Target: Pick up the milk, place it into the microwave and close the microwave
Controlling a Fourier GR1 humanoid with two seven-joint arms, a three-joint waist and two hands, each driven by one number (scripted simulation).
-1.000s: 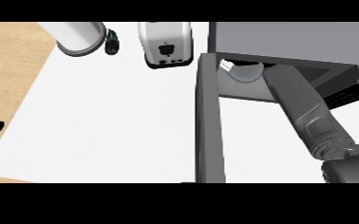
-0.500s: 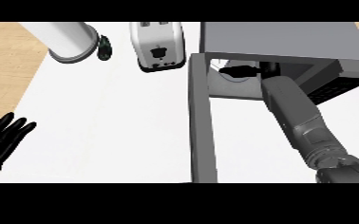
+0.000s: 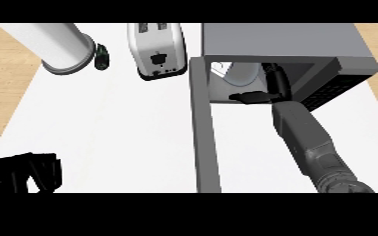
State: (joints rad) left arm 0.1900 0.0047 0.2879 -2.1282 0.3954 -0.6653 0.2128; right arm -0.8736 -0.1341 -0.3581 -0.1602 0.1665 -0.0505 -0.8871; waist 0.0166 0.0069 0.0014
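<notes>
Reaching into microwave (image 3: pixel 280 42), right hand (image 3: pixel 258 97) open beside milk (image 3: pixel 242 75), left hand (image 3: pixel 29 172) resting

A white two-slot toaster (image 3: pixel 156 50) with a black lever panel stands at the upper middle of the frame on the white worktop (image 3: pixel 111 130). At the upper left lies a large white cylinder (image 3: pixel 59 47) with a grey rim, and a small dark green object (image 3: pixel 102 57) sits just beside it.
</notes>
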